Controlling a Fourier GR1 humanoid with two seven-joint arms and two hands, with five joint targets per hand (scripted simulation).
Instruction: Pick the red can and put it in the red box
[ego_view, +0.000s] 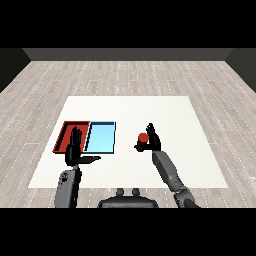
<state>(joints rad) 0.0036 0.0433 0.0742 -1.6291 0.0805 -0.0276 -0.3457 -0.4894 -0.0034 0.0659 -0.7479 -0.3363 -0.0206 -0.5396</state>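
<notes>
The red can (143, 138) is just left of my right hand (151, 142), not yet held, right of the table's middle, the hand's fingers still open and its thumb stretched to the left by the can. Whether the can rests on the table or hangs just above it I cannot tell. The red tray (64, 132) lies at the left, partly covered by my left hand (74, 151), which is open with straight fingers pointing away and the thumb stretched to the right.
A light blue tray (101, 137) lies directly right of the red tray, between it and the can. The white table (170, 115) stretches wide behind and to the right of my right hand.
</notes>
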